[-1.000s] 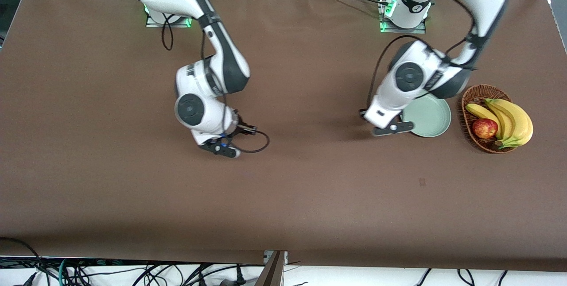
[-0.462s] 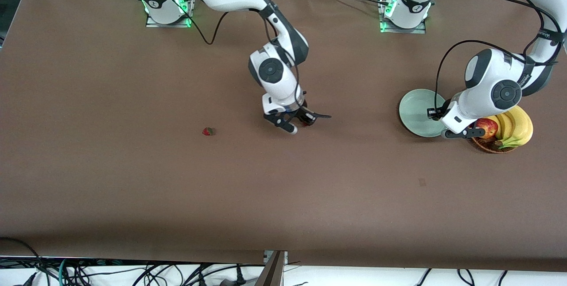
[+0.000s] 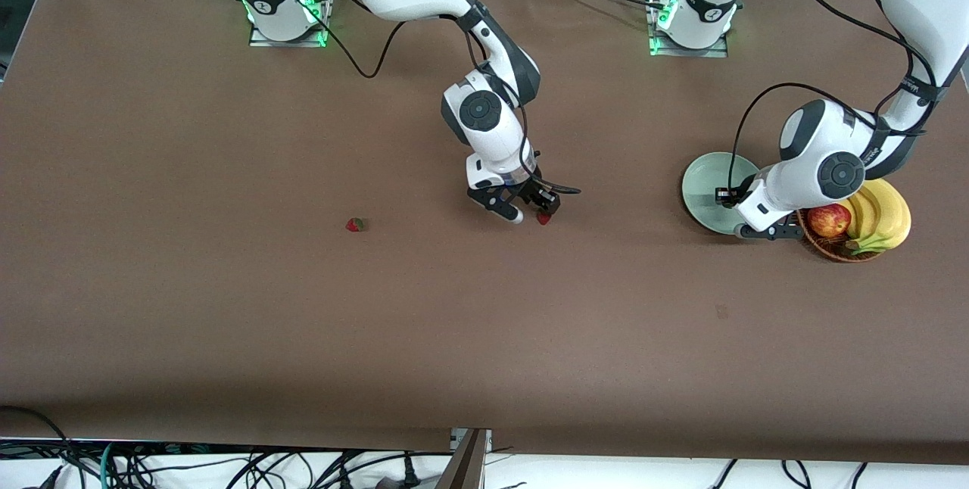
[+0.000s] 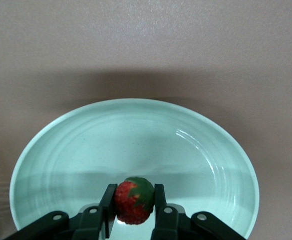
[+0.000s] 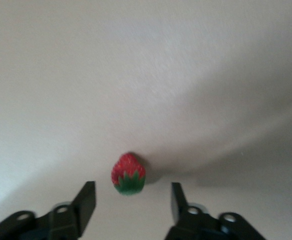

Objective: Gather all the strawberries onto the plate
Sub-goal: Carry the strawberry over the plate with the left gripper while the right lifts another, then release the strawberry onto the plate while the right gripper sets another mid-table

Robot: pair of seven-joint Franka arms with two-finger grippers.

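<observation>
My left gripper [image 4: 132, 192] is shut on a red strawberry [image 4: 134, 201] with a green cap and hangs over the pale mint-green plate [image 4: 135, 140]. In the front view that left gripper [image 3: 757, 232] is at the plate's [image 3: 708, 182] edge beside the basket. At mid-table my right gripper [image 3: 530, 210] stands open over the brown cloth. A second strawberry [image 5: 128, 174] lies on the cloth just past its fingertips [image 5: 89, 192], touching neither; the front view shows this strawberry [image 3: 543, 218] by the gripper. A third strawberry [image 3: 356, 225] lies alone toward the right arm's end.
A brown wicker basket [image 3: 833, 250] with bananas [image 3: 882, 213] and a red-yellow apple [image 3: 827, 219] stands beside the plate at the left arm's end of the table. Cables trail from both wrists.
The right gripper travelled toward the left arm's end, uncovering the lone strawberry, and has opened, with a strawberry now lying loose before it. The left gripper crossed the plate toward the basket.
</observation>
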